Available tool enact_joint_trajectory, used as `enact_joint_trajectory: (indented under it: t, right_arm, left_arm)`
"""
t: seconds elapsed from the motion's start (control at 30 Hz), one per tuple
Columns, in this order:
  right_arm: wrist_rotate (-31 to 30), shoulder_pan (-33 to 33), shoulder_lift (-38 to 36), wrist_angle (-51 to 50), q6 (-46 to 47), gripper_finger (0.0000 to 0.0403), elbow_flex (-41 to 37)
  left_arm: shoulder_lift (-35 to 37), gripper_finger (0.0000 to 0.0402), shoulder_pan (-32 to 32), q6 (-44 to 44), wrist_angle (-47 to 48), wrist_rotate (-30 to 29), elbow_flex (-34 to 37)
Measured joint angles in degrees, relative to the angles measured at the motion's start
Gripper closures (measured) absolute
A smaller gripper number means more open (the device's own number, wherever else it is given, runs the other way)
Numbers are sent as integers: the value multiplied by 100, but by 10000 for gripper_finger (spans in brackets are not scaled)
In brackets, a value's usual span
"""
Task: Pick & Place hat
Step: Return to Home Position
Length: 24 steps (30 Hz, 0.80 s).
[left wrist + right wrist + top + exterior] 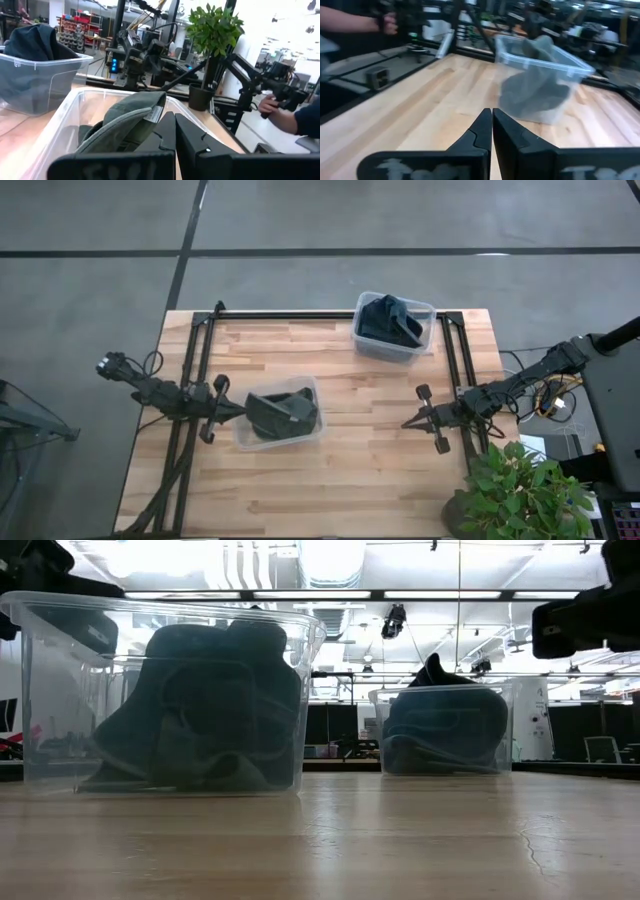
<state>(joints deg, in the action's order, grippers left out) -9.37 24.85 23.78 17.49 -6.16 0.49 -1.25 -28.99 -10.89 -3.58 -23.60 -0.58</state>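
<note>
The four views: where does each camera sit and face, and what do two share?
High: overhead, straight down; shows left gripper and right gripper.
Low: table height, level across; arm parts at upper corners.
Left wrist: past its shut fingers into the green-cap bin.
Right wrist: past shut fingers across the tabletop.
High and low share the green-cap bin and blue-cap bin.

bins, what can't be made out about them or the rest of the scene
- Near bin: how many caps it holds; in the high view they overlap in one dark heap.
- Far bin: the same, its pile hides any count.
- Left gripper, right gripper: the low view's edges cut both short.
- Person: left wrist view shows little beyond a hand; the right edge cuts the rest.
</note>
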Motion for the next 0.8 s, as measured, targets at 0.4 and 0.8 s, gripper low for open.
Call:
enact_joint_trajectory:
  t: [0.4, 0.8]
  right_arm:
    - [-743, -1, 5, -106, 298, 394, 0]
    - [-732, -1, 3, -104, 315, 394, 2]
  left_arm:
    - [-72, 401, 0, -21, 34, -26, 9]
    - [-77, 401, 0, -25, 46, -26, 13]
